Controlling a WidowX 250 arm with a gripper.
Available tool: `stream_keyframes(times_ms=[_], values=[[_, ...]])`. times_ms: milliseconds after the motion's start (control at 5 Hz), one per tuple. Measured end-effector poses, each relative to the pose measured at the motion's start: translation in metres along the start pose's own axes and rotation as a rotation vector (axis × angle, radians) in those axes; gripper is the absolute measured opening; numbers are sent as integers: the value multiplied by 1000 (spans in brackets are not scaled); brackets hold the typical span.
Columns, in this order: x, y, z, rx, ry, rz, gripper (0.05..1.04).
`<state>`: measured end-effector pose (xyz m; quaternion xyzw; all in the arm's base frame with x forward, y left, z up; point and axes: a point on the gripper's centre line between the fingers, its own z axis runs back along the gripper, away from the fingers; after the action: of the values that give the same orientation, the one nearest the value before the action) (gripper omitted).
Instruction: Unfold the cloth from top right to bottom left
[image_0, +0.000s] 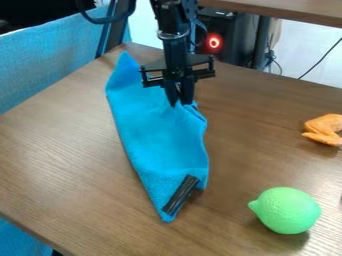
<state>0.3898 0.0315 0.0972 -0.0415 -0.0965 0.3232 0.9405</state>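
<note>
In the camera view, the bright blue, soft-looking fabric cloth (157, 137) lies on the brown wood-grain table (73, 150), left of the middle. It should handle as something light and limp, with little risk of breaking. Its fuzzy surface ought to give good grip rather than slip, but it will probably sag and crease instead of holding a shape. The place to take hold seems to be the ruffled edge at the upper right, pinching the top layer alone; a deeper bite could catch the layer beneath and drag the whole cloth along. The black two-finger gripper (180, 103) hangs right at that edge, pointing down, its tip against the cloth or very near it. Whether it is clamped on the fabric or apart cannot be told.

The cloth makes a long, narrow shape, slanting from a pointed end at the top left to another point at the bottom. Its left side runs fairly straight, while the right side is rumpled into small folds beside the gripper and smooths out lower down. Across the lower end lies a short black rod-like object (180, 195), set at a slant; it may shift or roll if that end is pulled. To the right are a green plastic-looking lemon (285, 210) and, farther up, an orange toy-like food piece (323, 129), both apart from the cloth.
</note>
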Motion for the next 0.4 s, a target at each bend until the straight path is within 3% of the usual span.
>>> stream_keyframes(times_ms=[200, 400], values=[[-2, 1, -1, -2, 10, -24, 620], [-1, 3, -1, -1, 13, -34, 799]])
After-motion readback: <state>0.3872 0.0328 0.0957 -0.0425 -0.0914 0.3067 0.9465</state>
